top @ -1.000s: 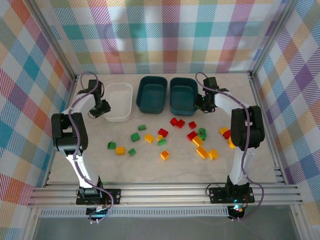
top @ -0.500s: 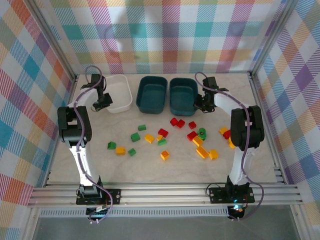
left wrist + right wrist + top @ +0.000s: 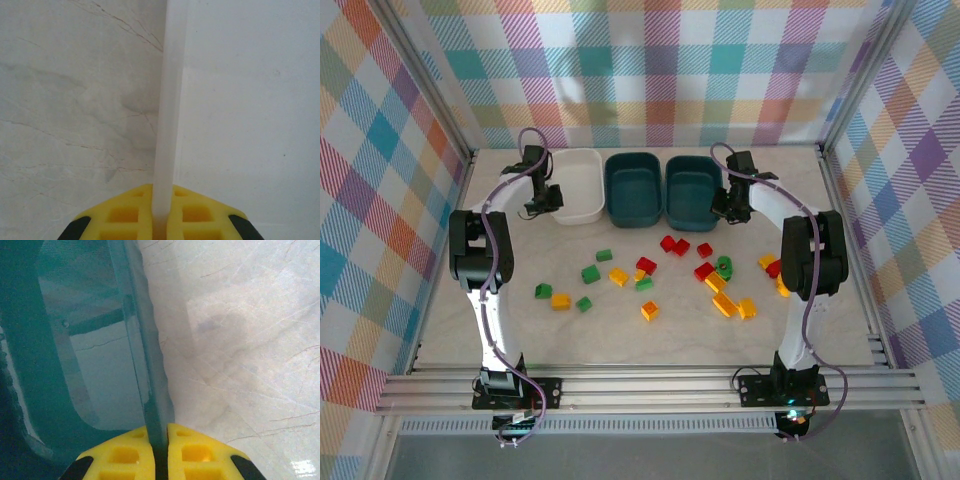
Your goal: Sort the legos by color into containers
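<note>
Sorting hasn't begun — the legos (image 3: 646,265) all lie loose on the table (image 3: 820,330), tubs looking empty — while the left gripper (image 3: 547,203) is clamped on the white tub (image 3: 578,185) wall, the right gripper (image 3: 726,208) on the right teal tub (image 3: 692,195) wall.

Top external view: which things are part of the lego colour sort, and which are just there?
Job:
red plastic lego bricks; green lego bricks; yellow-orange lego bricks; white plastic tub, left gripper shut on its rim; left dark teal plastic tub; right dark teal plastic tub, right gripper shut on its wall.

Just there:
pale marble-look tabletop; plaid cloth walls; aluminium frame rails.
</note>
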Controlling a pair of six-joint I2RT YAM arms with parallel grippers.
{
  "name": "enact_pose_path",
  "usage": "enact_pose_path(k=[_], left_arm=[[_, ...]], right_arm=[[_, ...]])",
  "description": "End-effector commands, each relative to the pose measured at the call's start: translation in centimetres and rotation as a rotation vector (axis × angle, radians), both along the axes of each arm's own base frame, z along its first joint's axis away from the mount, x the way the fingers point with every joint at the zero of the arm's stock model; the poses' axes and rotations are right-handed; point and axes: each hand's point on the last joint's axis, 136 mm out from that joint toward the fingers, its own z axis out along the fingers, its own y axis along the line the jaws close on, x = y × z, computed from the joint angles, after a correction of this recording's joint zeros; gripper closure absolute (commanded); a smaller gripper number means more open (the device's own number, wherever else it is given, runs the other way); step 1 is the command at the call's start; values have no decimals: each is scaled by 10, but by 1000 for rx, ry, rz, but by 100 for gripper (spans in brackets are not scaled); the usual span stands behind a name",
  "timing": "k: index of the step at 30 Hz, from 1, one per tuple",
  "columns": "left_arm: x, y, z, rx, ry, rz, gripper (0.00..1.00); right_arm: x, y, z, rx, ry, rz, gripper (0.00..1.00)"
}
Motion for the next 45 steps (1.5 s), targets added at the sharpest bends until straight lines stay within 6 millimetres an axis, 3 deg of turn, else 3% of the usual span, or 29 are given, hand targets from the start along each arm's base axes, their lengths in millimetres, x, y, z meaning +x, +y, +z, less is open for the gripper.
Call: enact_pose_path(k=[1,7,13,16,20,22,24,29,32,36,40,42,45], left_arm=[[-7,-21,-7,-20,48,-125,100],[-16,-24,-7,-28,85,-250,100],[-7,-27,-11,-64,104,-277,100],[-3,-25,-12,-56,111,-263,90],[-3,-19,-4,-38,100,-227,64],[-4,-17,4,-56,78,-192,48],[-6,-17,11,-94,55,-147,39],[-19,-14,22,-156,13,-13,15],[-31,-1,39,-156,-56,120,5],[-62,13,73,-215,-201,337,0],[-111,-7,91,-361,-301,401,0],[-136,-22,88,-420,-311,390,0],[-170,-47,77,-499,-277,323,0]], right_arm=[[3,0,3,-4,-5,28,95],[15,-5,13,78,-68,83,93],[15,-6,9,87,-53,106,86],[13,-5,9,95,-48,102,80],[10,-7,17,87,-47,93,71],[9,-15,24,57,-47,68,66],[8,-21,30,45,-50,50,63],[-5,-45,46,9,-53,-46,45],[-19,-70,54,-40,-67,-144,38],[-54,-105,52,-70,-67,-300,35],[-100,-127,36,-56,-29,-421,32],[-121,-128,29,-43,-11,-427,34],[-147,-104,24,-8,29,-324,39]])
